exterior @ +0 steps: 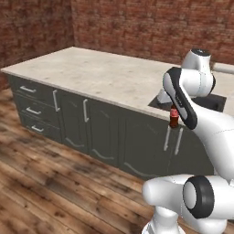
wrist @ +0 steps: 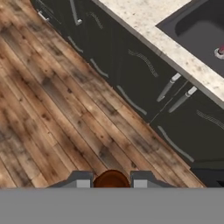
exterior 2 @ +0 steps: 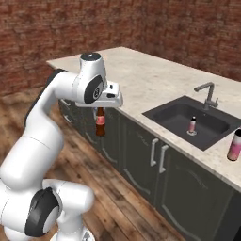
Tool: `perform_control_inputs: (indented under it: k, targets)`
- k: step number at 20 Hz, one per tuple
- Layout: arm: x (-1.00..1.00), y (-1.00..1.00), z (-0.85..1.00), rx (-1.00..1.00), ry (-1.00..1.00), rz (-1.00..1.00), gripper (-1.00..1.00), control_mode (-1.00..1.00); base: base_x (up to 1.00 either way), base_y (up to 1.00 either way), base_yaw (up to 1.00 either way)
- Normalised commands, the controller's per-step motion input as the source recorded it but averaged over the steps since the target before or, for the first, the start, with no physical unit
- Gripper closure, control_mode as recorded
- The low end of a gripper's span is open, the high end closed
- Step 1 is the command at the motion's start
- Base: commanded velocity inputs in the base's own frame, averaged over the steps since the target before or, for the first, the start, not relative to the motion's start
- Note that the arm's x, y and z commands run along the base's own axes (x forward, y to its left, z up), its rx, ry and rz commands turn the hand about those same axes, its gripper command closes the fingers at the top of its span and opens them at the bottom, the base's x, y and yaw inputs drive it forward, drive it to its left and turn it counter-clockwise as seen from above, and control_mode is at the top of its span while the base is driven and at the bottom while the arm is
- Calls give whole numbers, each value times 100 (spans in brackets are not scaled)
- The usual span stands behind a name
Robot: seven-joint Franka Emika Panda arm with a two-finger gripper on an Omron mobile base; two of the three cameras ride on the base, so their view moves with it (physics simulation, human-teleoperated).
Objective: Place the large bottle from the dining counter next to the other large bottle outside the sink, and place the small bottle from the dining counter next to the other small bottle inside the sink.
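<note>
The small bottle (exterior 2: 100, 123), dark brown-red with a reddish label, hangs upright by its neck from my gripper (exterior 2: 100, 110), which is shut on it. It is in the air over the wooden floor, in front of the cabinet doors and left of the sink (exterior 2: 171, 114). In the hand view its round top (wrist: 112, 179) sits between my fingertips (wrist: 81, 180). In the left base view the small bottle (exterior: 174, 118) peeks out beside my forearm. The other small bottle (exterior 2: 192, 125) stands inside the sink. The other large bottle (exterior 2: 234, 145), pink, stands on the counter right of the sink. The large bottle and the dining counter are out of view.
A beige stone counter (exterior 2: 141, 77) on dark cabinets (exterior 2: 141, 155) runs along the brick wall. A grey faucet (exterior 2: 208, 94) rises behind the sink. The counter's front edge (wrist: 175, 52) lies ahead of the hand. Wooden floor (wrist: 57, 109) lies below.
</note>
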Motion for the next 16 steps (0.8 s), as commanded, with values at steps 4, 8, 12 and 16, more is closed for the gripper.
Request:
perform_control_inputs:
  k: [4, 8, 12, 16]
  targets:
    - [0, 0, 0, 0, 0, 0, 100, 100, 0, 1, -25]
    - [0, 0, 0, 0, 0, 0, 100, 100, 0, 3, -25]
    - [0, 0, 0, 0, 0, 0, 100, 100, 0, 5, -25]
    - [0, 0, 0, 0, 0, 0, 100, 100, 0, 6, -25]
